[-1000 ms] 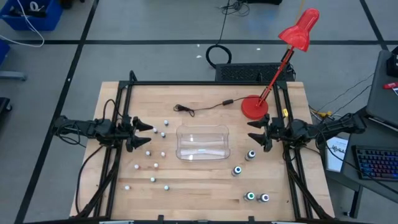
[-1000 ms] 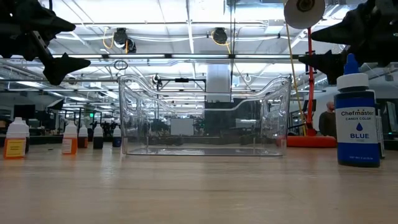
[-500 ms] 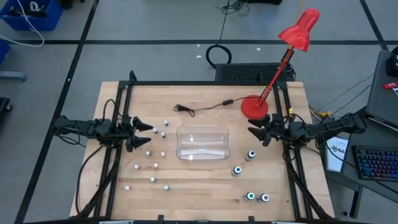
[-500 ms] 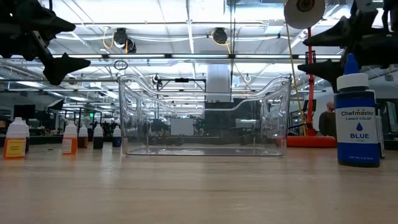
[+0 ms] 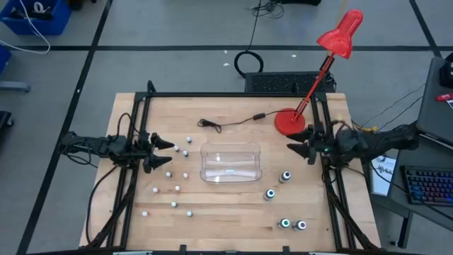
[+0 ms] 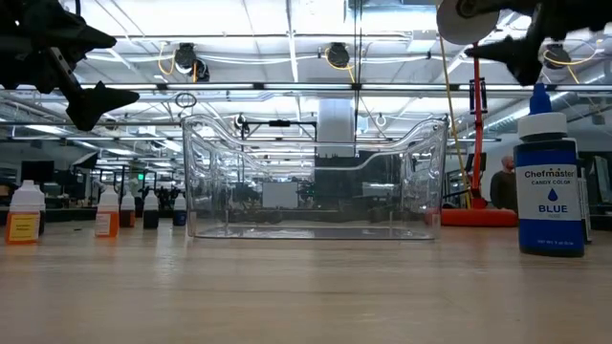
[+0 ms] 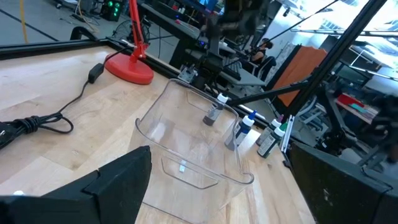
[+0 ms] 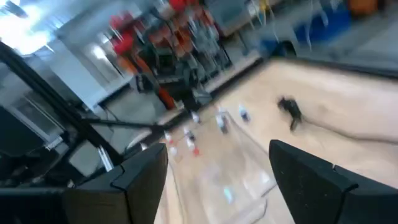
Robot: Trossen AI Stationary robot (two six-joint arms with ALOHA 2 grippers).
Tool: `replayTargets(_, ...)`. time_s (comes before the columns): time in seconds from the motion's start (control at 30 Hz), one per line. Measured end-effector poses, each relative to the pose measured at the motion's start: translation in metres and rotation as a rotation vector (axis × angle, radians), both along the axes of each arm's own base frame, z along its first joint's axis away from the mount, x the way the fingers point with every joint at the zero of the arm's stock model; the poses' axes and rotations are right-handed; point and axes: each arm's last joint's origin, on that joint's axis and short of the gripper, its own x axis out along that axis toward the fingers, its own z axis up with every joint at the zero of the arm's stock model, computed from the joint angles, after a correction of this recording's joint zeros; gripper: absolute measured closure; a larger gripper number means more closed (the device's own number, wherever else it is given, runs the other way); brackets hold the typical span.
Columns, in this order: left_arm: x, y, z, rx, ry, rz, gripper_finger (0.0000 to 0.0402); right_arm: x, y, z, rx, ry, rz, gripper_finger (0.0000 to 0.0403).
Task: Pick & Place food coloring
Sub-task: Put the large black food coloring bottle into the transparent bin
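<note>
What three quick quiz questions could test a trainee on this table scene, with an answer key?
1. True or false: the clear tub already holds a bottle.
2. Which tool is nearer the red lamp base: A left tool, B right tool?
3. Fill in: the label on the big bottle in the low view reads ____.

Key: 1 false, the tub is empty. 2 B. 3 blue.

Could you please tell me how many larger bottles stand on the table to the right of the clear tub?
4: one bottle by the tub's right front corner, a second just in front of it, and a pair near the front edge. None appears hidden.
</note>
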Motion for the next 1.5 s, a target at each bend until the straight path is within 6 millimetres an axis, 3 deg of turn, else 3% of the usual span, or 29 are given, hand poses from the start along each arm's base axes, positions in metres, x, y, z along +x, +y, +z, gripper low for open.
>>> replayTargets(0.2, 0.000, 0.000, 0.000, 0.000, 0.001, 0.000, 0.0023, 0.032, 0.011, 0.074, 0.113, 0.408, -0.011, 0.0159)
replayTargets(0.27, 0.000, 0.000, 0.000, 0.000, 0.001, 0.000, 0.0023, 0.051, 0.017, 0.084, 0.156, 0.572, -0.003, 0.0162)
replayTargets(0.4, 0.000, 0.000, 0.000, 0.000, 0.002, 0.000, 0.0023, 0.088, 0.028, 0.082, 0.249, 0.862, -0.021, 0.0167)
replayTargets(0.6, 0.000, 0.000, 0.000, 0.000, 0.002, 0.000, 0.0023, 0.121, 0.039, 0.046, 0.313, 1.158, -0.014, 0.0170)
replayTargets(0.8, 0.000, 0.000, 0.000, 0.001, 0.003, 0.000, 0.0023, 0.129, 0.043, 0.014, 0.287, 1.295, -0.050, 0.0170)
replayTargets(1.27, 0.000, 0.000, 0.000, 0.001, 0.002, 0.000, 0.0023, 0.111, 0.049, -0.035, 0.324, 1.392, -0.102, 0.0170)
replayTargets(1.5, 0.000, 0.000, 0.000, 0.001, 0.003, 0.000, 0.0023, 0.110, 0.049, -0.046, 0.344, 1.381, -0.093, 0.0170)
